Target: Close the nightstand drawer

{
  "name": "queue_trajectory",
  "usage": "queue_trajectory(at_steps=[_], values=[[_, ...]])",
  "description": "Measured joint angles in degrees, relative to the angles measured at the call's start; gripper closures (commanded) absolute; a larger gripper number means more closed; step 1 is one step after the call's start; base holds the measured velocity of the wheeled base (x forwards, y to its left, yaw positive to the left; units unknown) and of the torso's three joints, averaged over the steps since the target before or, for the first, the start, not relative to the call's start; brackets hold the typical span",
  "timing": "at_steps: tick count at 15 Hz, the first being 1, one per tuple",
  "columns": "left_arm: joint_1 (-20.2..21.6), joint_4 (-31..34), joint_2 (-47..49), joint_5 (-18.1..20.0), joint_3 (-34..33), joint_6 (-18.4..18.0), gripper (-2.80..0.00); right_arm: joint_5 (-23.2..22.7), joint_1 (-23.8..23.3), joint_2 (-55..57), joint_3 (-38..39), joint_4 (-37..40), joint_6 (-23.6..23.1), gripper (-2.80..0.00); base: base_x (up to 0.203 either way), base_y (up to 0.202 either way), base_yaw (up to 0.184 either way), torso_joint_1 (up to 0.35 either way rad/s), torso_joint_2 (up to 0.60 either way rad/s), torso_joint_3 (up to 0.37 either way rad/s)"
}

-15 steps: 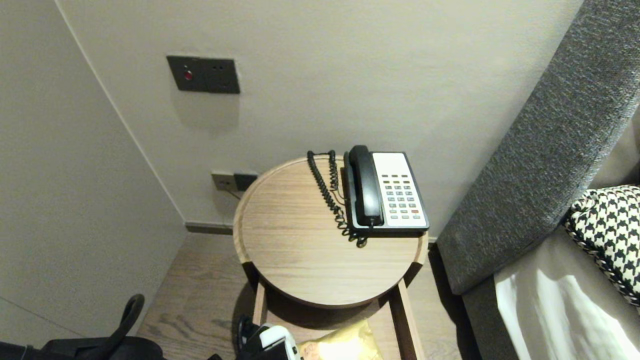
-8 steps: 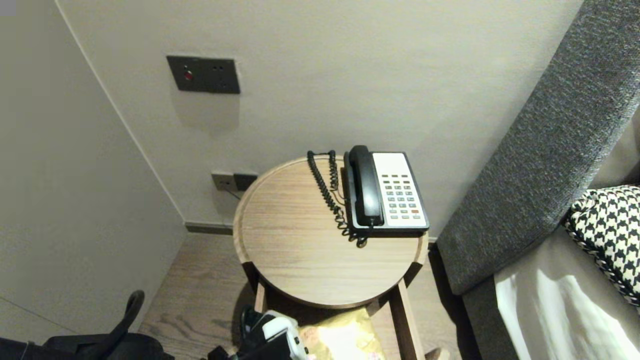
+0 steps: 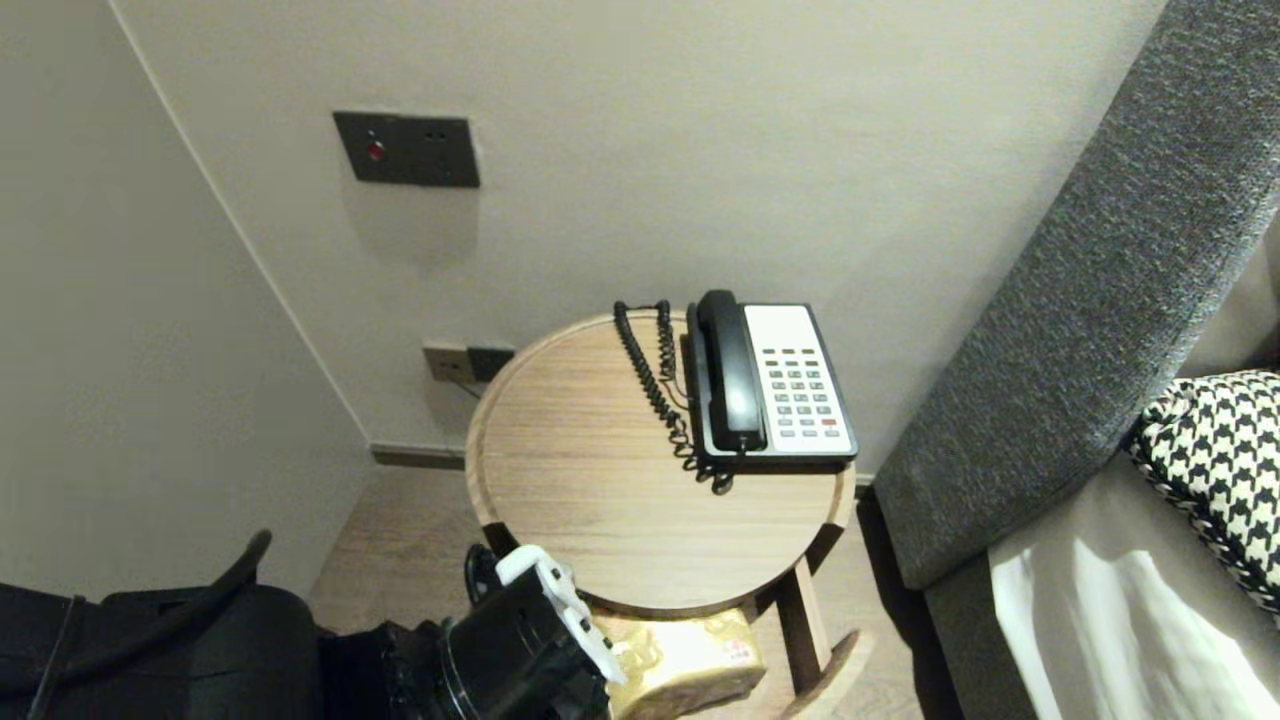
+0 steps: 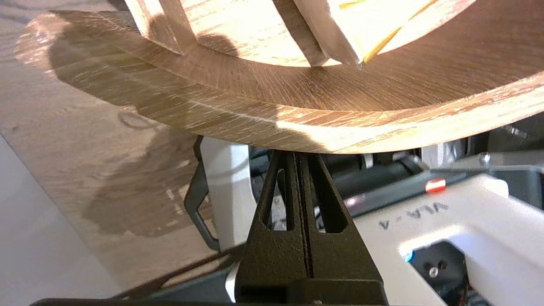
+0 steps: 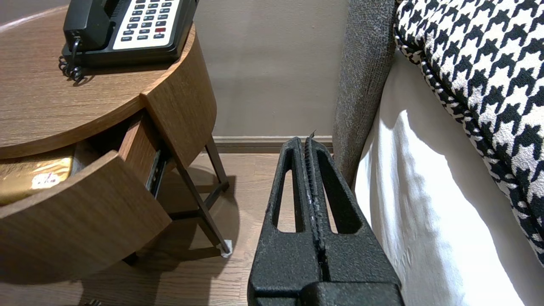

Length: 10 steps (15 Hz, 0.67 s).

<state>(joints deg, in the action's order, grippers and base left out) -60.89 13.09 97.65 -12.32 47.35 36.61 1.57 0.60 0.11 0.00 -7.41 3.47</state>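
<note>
- Wooden drawer [image 5: 85,216] stands pulled out beneath the round surface [image 3: 600,500], at the bottom centre of the head view, with a gold packet [image 3: 685,655] lying inside.
- The left hand [image 4: 296,157] is squeezed fully together and grips nothing. Its tips disappear behind the drawer's curved front (contact cannot be told).
- The right hand [image 5: 309,146] hangs over the floor between the surface and the bed [image 5: 425,221], pressed closed and empty.
- A black-and-white telephone [image 3: 770,385] sits at the surface's upper right.
</note>
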Motion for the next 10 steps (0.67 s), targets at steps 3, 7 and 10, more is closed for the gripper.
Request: queue_trajectory(at_steps=[3, 7, 10], values=[[2.5, -2.8, 0.8, 0.0, 1.2, -2.0, 0.0, 0.0, 0.0, 0.0, 0.0, 0.0, 0.0, 0.0, 0.0, 0.0, 0.0, 0.0, 0.0, 0.0], [5.5, -6.7, 2.4, 0.4, 3.1, -3.9, 0.0, 0.0, 0.0, 0.0, 0.0, 0.0, 0.0, 0.0, 0.0, 0.0, 0.0, 0.0, 0.0, 0.0], [8.0, -8.5, 3.0, 0.5, 4.1, -5.5, 0.0, 0.0, 0.0, 0.0, 0.0, 0.0, 0.0, 0.0, 0.0, 0.0, 0.0, 0.0, 0.0, 0.0]])
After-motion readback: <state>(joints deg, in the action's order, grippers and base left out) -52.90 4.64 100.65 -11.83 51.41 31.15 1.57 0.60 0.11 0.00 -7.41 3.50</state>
